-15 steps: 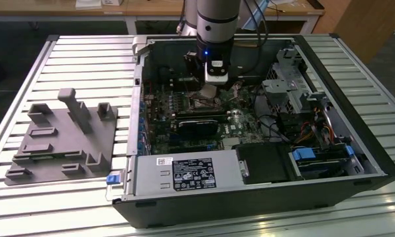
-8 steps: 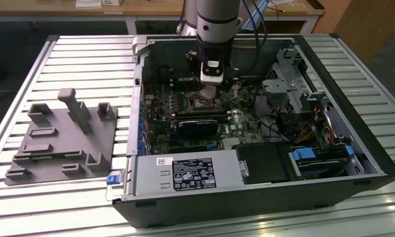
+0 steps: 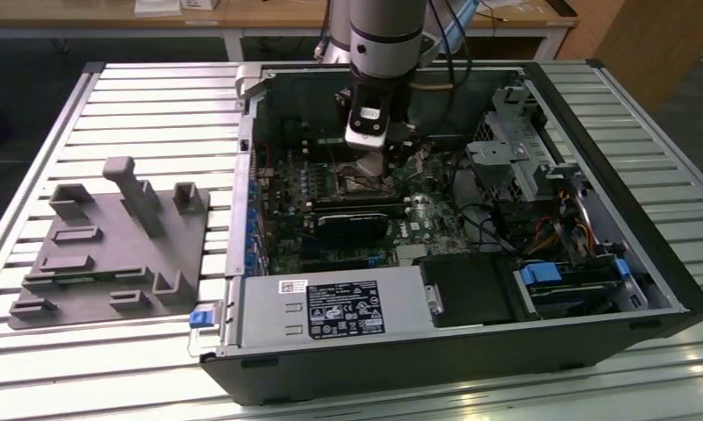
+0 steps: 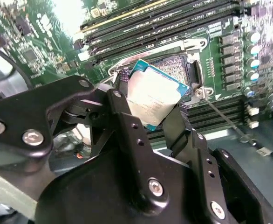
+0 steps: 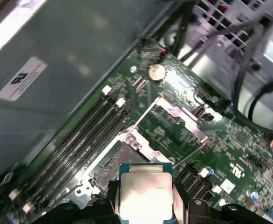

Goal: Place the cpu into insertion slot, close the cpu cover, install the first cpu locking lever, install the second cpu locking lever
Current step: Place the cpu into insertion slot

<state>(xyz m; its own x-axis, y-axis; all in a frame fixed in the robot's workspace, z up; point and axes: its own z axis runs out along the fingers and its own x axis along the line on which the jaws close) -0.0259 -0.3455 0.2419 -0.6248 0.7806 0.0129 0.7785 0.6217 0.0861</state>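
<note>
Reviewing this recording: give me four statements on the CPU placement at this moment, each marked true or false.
1. The pincer grips the cpu between its fingers. True.
2. The cpu is seated in the insertion slot. False: it is held above the slot, and the slot's dark bed is bare.
3. The cpu cover is shut over the slot. False: the silver frame is swung back, leaving the slot uncovered.
4. A grey fixture lies on the table at the exterior view's left of the computer case. True.
</note>
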